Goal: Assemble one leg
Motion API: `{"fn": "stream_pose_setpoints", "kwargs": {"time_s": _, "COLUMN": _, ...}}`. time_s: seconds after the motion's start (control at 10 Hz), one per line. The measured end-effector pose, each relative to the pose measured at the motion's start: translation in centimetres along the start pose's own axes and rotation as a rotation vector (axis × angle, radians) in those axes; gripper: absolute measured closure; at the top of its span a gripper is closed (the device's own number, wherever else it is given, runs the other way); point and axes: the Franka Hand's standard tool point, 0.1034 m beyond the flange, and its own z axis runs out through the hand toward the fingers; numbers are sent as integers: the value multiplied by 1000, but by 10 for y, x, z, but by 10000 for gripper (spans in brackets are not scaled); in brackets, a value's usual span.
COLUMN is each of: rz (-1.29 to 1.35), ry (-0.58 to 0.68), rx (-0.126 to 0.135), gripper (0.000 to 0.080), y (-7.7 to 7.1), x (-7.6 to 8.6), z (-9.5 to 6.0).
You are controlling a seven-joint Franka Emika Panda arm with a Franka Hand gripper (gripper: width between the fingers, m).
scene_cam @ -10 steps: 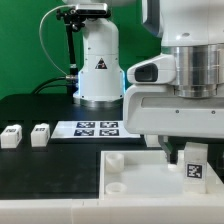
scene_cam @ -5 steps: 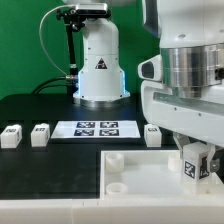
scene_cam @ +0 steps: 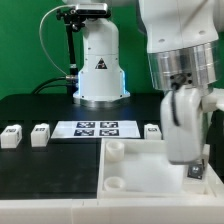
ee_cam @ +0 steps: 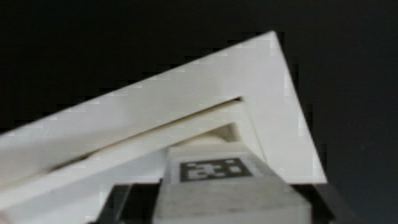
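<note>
My gripper [scene_cam: 192, 160] is shut on a leg [scene_cam: 196, 172], a small white block with a black-and-white tag. It holds the leg over the near part of the large white panel [scene_cam: 130, 178], at the exterior view's right. The gripper's white body hides the upper part of the leg there. In the wrist view the leg [ee_cam: 217, 172] sits between my dark fingers [ee_cam: 125, 203], with a corner of the panel [ee_cam: 222, 95] below it. Three more legs lie on the black table: two at the left [scene_cam: 10, 135] [scene_cam: 40, 133] and one near the panel [scene_cam: 152, 131].
The marker board [scene_cam: 97, 127] lies flat on the table behind the panel. The robot base [scene_cam: 98, 65] stands at the back. The panel has round sockets at its left corners [scene_cam: 115, 150] [scene_cam: 115, 184].
The hand has turned about its axis, so its narrow side now faces the exterior camera. The held leg sits at the same height over the panel. The loose legs have not moved.
</note>
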Motion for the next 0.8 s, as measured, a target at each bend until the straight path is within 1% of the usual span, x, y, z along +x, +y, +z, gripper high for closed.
{"fn": "stream_pose_setpoints", "kwargs": {"time_s": 0.1, "rz": 53, "ry": 21, "rx": 1, "gripper": 504, "y": 0, "x": 5, "z": -1}}
{"fn": "stream_pose_setpoints", "kwargs": {"time_s": 0.3, "rz": 18, "ry": 40, "rx": 9, "gripper": 499, "y": 0, "x": 6, "z": -2}}
{"fn": "stream_pose_setpoints", "kwargs": {"time_s": 0.4, "rz": 11, "ry": 42, "rx": 6, "gripper": 499, "y": 1, "x": 7, "z": 0}}
{"fn": "stream_pose_setpoints", "kwargs": {"time_s": 0.5, "rz": 8, "ry": 40, "rx": 7, "gripper": 287, "y": 2, "x": 4, "z": 0}}
{"fn": "stream_pose_setpoints", "kwargs": {"time_s": 0.6, "rz": -11, "ry": 26, "rx": 18, "gripper": 287, "y": 5, "x": -11, "z": -4}}
{"fn": "stream_pose_setpoints", "kwargs": {"time_s": 0.7, "rz": -30, "ry": 10, "rx": 23, "gripper": 178, "y": 8, "x": -26, "z": -16}}
{"fn": "stream_pose_setpoints", "kwargs": {"time_s": 0.8, "rz": -43, "ry": -1, "rx": 14, "gripper": 156, "y": 12, "x": -37, "z": -27}}
